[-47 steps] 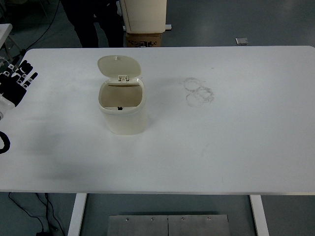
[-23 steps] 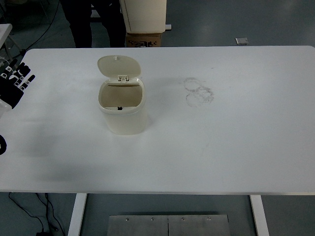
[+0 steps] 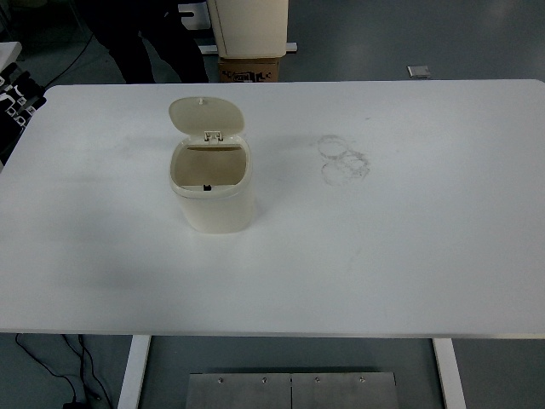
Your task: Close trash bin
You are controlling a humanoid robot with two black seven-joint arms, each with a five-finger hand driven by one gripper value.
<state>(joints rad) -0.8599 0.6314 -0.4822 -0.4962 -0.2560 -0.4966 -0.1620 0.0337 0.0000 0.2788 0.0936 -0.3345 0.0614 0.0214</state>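
Note:
A cream trash bin [image 3: 213, 196] stands upright on the white table [image 3: 383, 256], left of the middle. Its lid [image 3: 206, 116] is hinged at the back and stands open, so the empty inside shows. My left hand [image 3: 14, 96] is at the far left edge of the picture, beyond the table's left corner and well away from the bin. Only its black fingers with white markings show, stretched out and holding nothing. My right arm is out of view.
Faint ring marks [image 3: 343, 159] are on the table right of the bin. A person's dark legs [image 3: 140, 38] stand behind the table's far edge. A cream cabinet [image 3: 249, 24] and a cardboard box [image 3: 249, 68] are next to them.
My left hand has drawn back to the left and up, off the table, until only its fingers show at the picture's edge. The bin and its lid have not moved.

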